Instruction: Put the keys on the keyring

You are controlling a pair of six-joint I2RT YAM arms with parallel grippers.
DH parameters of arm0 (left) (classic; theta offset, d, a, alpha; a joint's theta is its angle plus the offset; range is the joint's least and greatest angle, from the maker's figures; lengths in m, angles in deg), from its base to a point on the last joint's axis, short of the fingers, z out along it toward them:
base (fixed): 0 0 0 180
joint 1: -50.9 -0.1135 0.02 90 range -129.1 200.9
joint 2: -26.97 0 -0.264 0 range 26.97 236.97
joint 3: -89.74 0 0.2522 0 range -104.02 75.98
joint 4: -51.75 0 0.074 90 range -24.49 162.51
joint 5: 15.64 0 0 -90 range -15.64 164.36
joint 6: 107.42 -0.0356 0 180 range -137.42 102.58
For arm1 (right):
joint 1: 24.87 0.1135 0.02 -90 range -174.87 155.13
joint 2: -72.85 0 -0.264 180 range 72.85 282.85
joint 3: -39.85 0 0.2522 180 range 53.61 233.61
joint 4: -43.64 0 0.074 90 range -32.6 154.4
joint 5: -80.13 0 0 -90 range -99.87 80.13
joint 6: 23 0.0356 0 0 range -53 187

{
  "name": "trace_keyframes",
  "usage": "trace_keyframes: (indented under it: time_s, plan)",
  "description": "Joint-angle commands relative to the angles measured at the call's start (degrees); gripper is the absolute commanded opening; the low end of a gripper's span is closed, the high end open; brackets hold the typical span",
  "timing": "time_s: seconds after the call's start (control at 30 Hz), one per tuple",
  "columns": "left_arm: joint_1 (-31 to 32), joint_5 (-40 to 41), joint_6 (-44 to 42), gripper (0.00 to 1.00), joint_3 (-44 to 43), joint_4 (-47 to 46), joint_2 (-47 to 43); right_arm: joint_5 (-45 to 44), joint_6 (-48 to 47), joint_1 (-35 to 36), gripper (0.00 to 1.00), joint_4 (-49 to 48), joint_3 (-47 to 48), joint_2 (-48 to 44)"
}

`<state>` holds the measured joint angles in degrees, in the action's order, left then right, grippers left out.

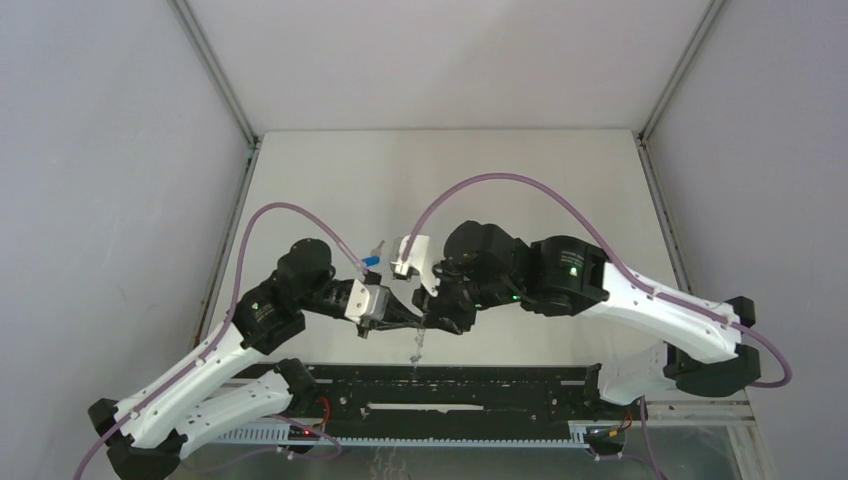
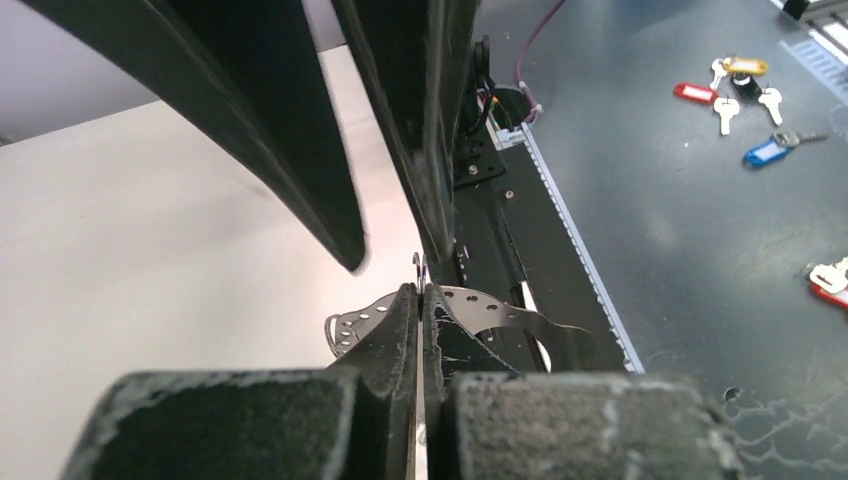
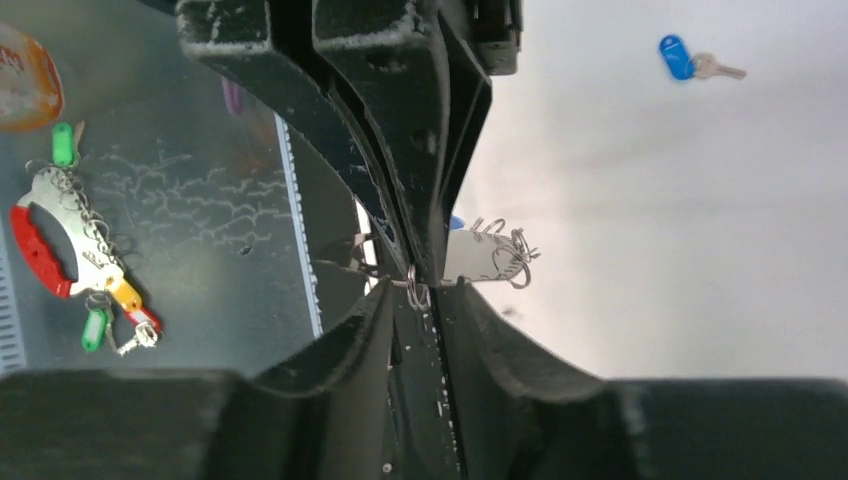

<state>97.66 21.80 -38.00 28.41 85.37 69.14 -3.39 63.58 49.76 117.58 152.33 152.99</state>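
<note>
Pinching one keyring (image 2: 480, 303), apparently one loose key (image 3: 688, 58)

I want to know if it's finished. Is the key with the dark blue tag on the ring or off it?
Off. The key lies alone on the white table, away from the ring.

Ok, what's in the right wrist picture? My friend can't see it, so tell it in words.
The right end effector, fingers slightly apart, sits around a small wire loop on the grey keyring, which the left end effector pinches from the side. A blue-tagged key lies on the white table.
</note>
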Motion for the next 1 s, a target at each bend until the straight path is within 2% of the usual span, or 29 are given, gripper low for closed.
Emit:
trace_keyframes:
  time_s: [0.0,0.13,0.23,0.37,0.43,0.53,0.67,0.77,0.97]
  plan:
    - [0.47,-3.91,-11.36,0.00,-1.34,4.25,-0.39,-1.85,-1.13,0.26,0.43,-12.84,-6.29,-10.93]
    - [2.07,-4.36,-21.29,0.00,-5.01,10.19,-0.33,-2.05,-4.91,0.17,0.58,-25.62,-18.61,-22.21]
    - [3.95,-3.46,-25.46,0.00,-6.12,10.55,-0.58,-0.98,-6.69,-0.24,0.60,-31.67,-26.41,-28.58]
    - [5.52,-3.46,-28.94,0.00,-7.41,10.34,-0.49,0.50,-7.90,-0.45,0.60,-35.96,-31.70,-31.78]
    - [5.64,-3.89,-27.15,0.00,-8.04,7.94,-0.61,1.04,-8.03,-0.45,0.60,-36.75,-33.00,-32.38]
    - [5.88,-3.47,-20.72,0.00,-7.38,-0.62,-1.53,2.72,-8.45,-0.45,0.59,-39.04,-34.64,-33.50]
    - [5.88,-2.00,-6.59,0.00,-6.26,-16.07,-1.48,6.62,-8.35,-0.45,0.57,-43.56,-37.11,-35.36]
    - [6.08,-2.43,-2.22,0.00,-6.50,-19.41,-1.39,7.87,-8.21,-0.45,0.54,-45.17,-38.47,-36.95]
    - [6.74,-2.93,-1.38,0.00,-6.47,-21.50,-0.97,10.91,-8.79,-0.37,0.52,-49.81,-40.37,-40.35]
